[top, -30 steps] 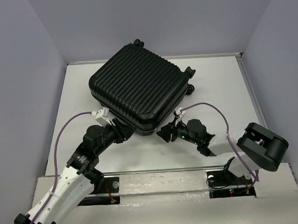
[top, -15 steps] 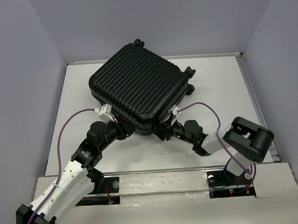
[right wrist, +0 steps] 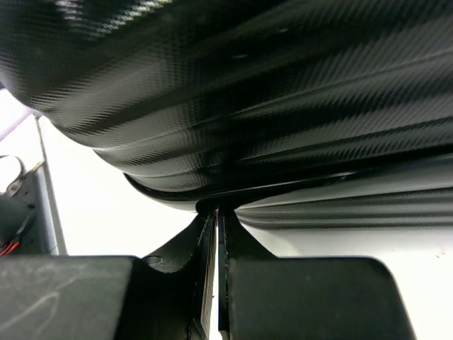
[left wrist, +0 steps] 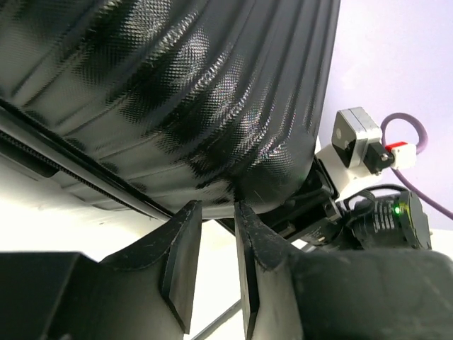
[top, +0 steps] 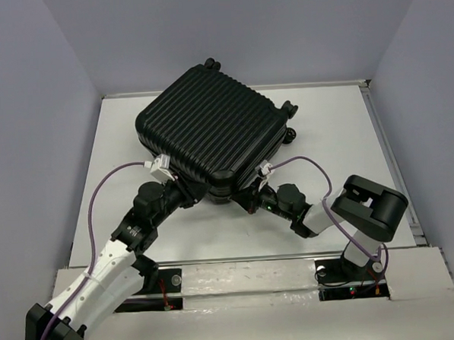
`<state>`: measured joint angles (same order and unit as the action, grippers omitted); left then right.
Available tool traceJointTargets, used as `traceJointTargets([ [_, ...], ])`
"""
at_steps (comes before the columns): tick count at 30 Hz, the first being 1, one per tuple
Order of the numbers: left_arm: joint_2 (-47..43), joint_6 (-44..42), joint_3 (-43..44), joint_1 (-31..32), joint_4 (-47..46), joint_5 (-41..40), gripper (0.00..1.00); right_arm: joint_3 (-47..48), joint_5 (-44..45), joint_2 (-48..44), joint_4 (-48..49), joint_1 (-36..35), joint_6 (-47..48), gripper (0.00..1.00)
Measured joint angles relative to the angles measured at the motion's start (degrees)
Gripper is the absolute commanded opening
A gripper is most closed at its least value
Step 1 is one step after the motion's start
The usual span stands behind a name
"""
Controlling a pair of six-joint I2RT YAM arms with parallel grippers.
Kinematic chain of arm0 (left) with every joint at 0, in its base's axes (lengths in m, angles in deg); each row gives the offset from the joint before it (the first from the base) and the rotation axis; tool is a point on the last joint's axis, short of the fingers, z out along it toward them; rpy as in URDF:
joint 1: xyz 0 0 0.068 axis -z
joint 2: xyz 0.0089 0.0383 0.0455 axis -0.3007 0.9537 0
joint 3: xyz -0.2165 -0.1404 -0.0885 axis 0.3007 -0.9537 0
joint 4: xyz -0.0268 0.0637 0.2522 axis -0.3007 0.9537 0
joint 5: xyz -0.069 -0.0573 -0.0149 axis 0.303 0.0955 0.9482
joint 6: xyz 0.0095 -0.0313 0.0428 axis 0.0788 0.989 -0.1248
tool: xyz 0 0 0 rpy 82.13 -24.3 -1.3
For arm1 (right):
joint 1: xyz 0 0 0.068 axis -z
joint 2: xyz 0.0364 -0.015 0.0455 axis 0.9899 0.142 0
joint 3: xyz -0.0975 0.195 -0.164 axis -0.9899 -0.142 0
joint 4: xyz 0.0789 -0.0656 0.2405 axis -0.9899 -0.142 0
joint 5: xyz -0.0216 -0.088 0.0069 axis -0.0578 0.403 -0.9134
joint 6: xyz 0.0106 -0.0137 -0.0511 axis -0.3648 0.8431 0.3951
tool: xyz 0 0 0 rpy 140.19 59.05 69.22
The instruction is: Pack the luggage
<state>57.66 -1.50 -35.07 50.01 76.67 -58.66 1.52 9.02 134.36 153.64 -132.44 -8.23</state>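
Observation:
The luggage (top: 210, 133) is a large black ribbed suitcase lying flat and closed on the white table, one corner pointing at the arms. My left gripper (top: 194, 196) sits at the left of that near corner. In the left wrist view its jaws (left wrist: 216, 207) stand a narrow gap apart, holding nothing, tips just under the curved shell (left wrist: 177, 92). My right gripper (top: 248, 202) is at the right of the same corner. In the right wrist view it (right wrist: 215, 211) is shut, tips against the seam between the two shell halves (right wrist: 248, 92).
The suitcase's small wheels (top: 288, 107) stick out at its far right side. A raised white rail (top: 384, 146) edges the table on the right. Purple walls close in on three sides. The right arm's camera and cable (left wrist: 368, 145) show behind the corner.
Both grippers have moved only slightly at the suitcase's near corner. The right arm has folded in to the left. The suitcase has not visibly shifted.

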Motion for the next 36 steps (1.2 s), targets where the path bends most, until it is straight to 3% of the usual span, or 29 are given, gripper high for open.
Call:
traceJointTargets([
  [6,6.9,0.3,1.7,0.6,-4.5,2.8,0.35,0.1,10.3,-3.1,-4.8,-5.1,2.3,0.07],
  [9,10.6,0.1,5.5,2.4,-3.8,3.4,0.35,2.9,20.0,-6.0,-10.8,-12.5,5.3,0.07],
  [13,16.2,0.0,10.4,6.3,-0.7,2.2,0.35,7.8,28.2,-6.2,-18.8,-17.1,7.5,0.07],
  [16,18.6,0.2,13.1,9.6,-0.6,3.4,0.35,11.3,29.3,-5.5,-22.6,-19.8,8.3,0.07],
  [20,18.3,0.2,15.4,9.2,-3.5,1.9,0.36,12.3,28.7,-5.4,-23.0,-22.4,8.0,0.07],
  [26,18.3,-0.2,19.7,8.6,-1.5,0.5,0.52,16.1,27.2,2.5,-15.8,-26.0,8.2,0.07],
  [28,18.3,-1.4,23.6,8.6,2.3,-1.0,0.64,16.7,26.4,4.6,-12.9,-26.4,8.0,0.07],
  [32,18.2,-5.8,33.4,6.6,9.9,-3.6,0.79,9.1,26.5,0.2,-8.3,-26.8,6.1,0.07],
  [33,18.3,-7.0,36.4,5.0,11.5,-4.2,0.82,5.6,27.0,-3.9,-8.7,-26.8,5.2,0.12],
  [34,18.3,-8.0,38.2,3.8,12.5,-4.6,0.83,3.5,27.3,-6.9,-9.4,-26.7,4.6,0.34],
  [36,18.3,-10.2,41.8,-0.1,14.7,-5.6,0.87,0.3,27.4,-15.8,-16.2,-26.8,2.9,0.58],
])
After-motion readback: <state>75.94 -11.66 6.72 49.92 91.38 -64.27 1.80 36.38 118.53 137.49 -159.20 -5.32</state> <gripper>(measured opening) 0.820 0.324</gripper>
